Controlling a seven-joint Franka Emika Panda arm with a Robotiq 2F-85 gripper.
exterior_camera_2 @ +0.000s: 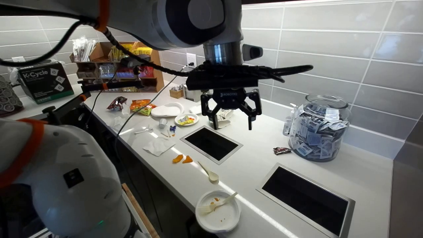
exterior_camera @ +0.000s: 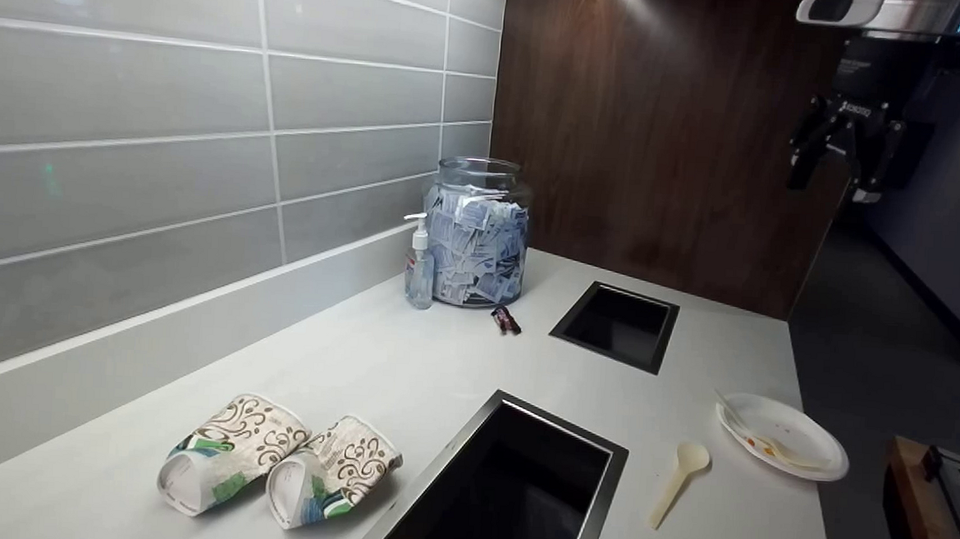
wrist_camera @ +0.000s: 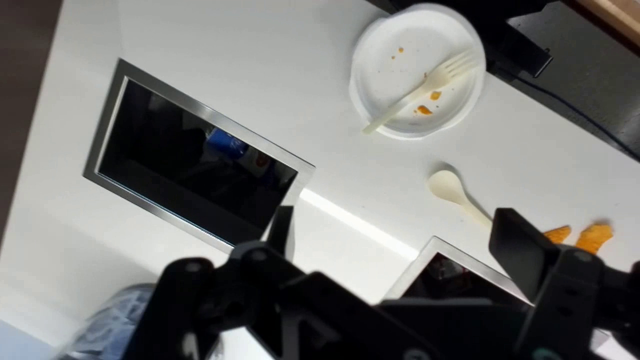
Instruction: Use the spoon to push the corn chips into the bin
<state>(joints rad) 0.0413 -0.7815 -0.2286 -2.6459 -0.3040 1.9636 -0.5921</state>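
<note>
Hovers high over the counter (exterior_camera_2: 261, 155) with the gripper (exterior_camera_2: 233, 128) spread wide, grasping nothing, presumably in readiness for the spoon (exterior_camera_2: 213, 177). Shows it lying flat near the counter's front edge, with its bowl toward the plate (exterior_camera_2: 228, 216) and its handle toward two orange corn chips (exterior_camera_2: 187, 159), perhaps put there to be within reach of the load. Looks arranged for a push away from that edge, toward the nearby metal-framed bin opening (exterior_camera_2: 229, 153). Cannot tell the intended one of two such openings.

White counter (exterior_camera_2: 254, 153) with spoon (exterior_camera_2: 212, 175), orange chips (exterior_camera_2: 177, 159), plate (exterior_camera_2: 226, 218), jar (exterior_camera_2: 319, 132).
</note>
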